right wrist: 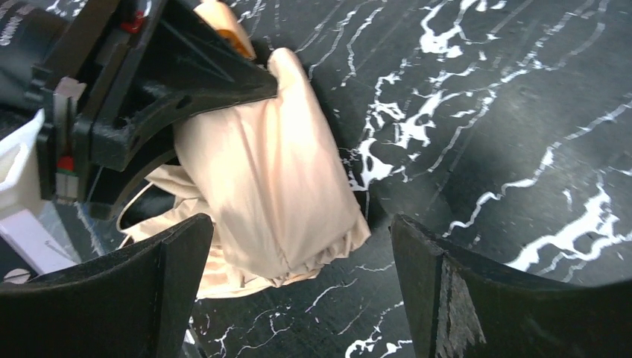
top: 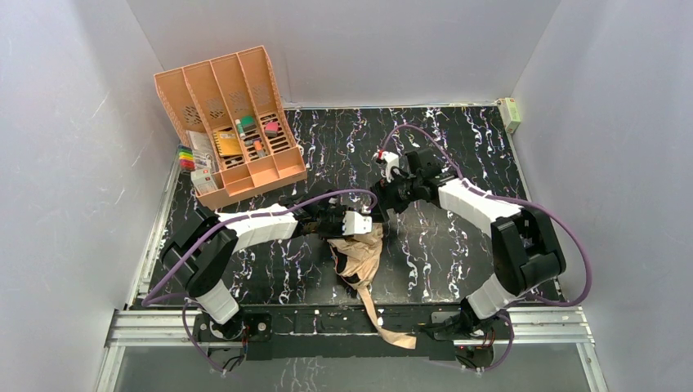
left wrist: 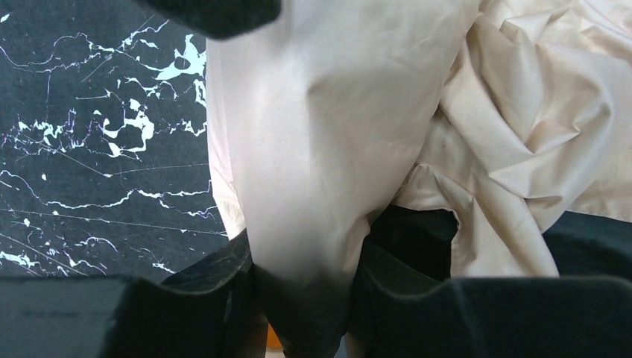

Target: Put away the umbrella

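Umbrella (top: 359, 255) lies crumpled on the tabletop (top: 466, 139), between the two arms. The left pincer (top: 365, 231) is clamped on a smooth fold of its pale fabric, with looser folds bunched beside it. The right pincer (right wrist: 298, 224) stands wide, and the rounded end of the fabric bundle lies just ahead, between its fingers (right wrist: 160, 287).

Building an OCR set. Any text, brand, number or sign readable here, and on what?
Nothing reads clearly enough to quote.
White lettering on the black casing, right wrist view's corner: cut off, blurred.
Packets in the organizer: too small.
Umbrella: no print shows.
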Tool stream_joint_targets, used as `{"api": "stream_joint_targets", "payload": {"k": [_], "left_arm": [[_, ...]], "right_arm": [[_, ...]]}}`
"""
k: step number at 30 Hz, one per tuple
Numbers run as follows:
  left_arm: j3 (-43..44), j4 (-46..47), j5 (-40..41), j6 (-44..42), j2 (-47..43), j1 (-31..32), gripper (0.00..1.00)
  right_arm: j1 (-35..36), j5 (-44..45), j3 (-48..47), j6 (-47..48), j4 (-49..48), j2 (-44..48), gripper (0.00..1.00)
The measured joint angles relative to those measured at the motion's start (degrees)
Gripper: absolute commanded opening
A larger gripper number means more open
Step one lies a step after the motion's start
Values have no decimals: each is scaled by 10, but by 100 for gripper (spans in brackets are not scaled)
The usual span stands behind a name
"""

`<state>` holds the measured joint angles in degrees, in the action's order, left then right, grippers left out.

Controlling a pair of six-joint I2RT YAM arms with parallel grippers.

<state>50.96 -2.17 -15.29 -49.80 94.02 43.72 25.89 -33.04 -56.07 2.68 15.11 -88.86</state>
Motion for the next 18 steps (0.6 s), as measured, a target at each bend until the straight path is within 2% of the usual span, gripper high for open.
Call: {"api": "stream_joint_targets", "payload": {"k": [10, 18], "left_arm": [[0, 3, -4, -16, 2, 0, 0], [0, 2, -6, -22, 2, 0, 0]], "right_arm": [[5, -97, -38, 49, 37, -58, 99], [31, -97, -43, 68, 71, -90, 98]]}}
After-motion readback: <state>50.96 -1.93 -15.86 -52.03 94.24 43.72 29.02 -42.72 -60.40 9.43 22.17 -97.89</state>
